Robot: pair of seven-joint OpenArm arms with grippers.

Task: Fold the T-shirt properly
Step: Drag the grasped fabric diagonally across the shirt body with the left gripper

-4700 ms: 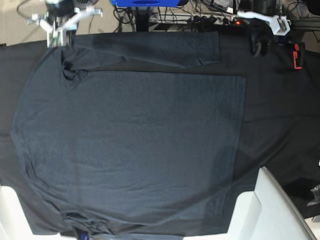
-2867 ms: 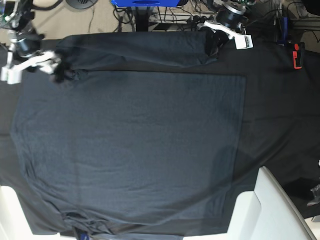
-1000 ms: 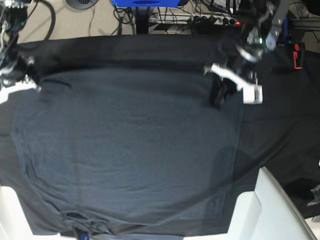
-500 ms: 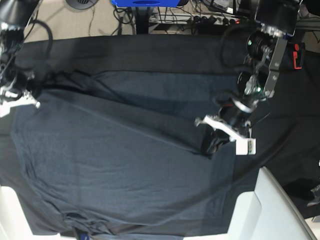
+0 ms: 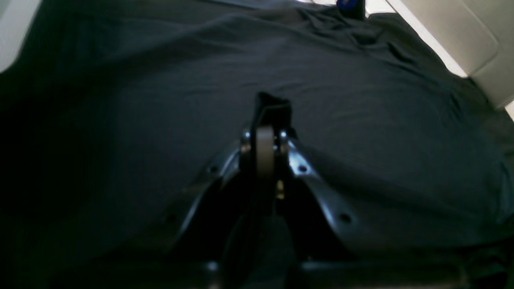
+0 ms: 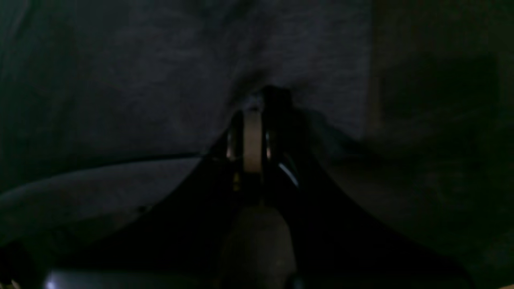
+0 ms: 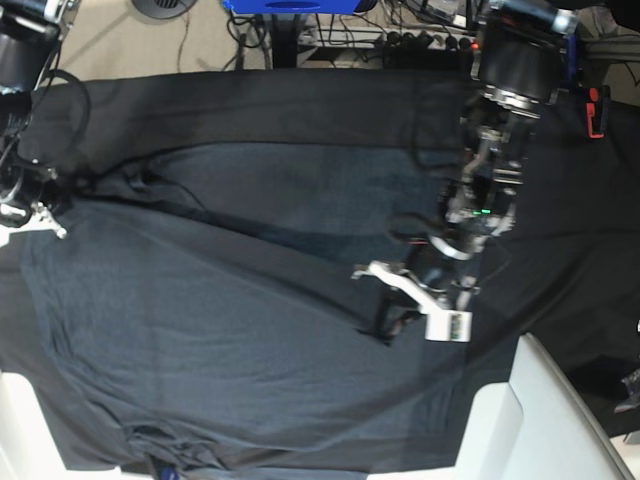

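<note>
Left gripper (image 5: 265,132) pinches the limp, soft T-shirt (image 7: 230,340) by its edge; right gripper (image 6: 253,140), dimly seen, probably grips another edge.

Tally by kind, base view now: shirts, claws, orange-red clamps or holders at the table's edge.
T-shirt: 1
Claws: 2, the left claw and the right claw, both shut on the T-shirt
Orange-red holder: 1, exact type unclear
Total: 4
</note>
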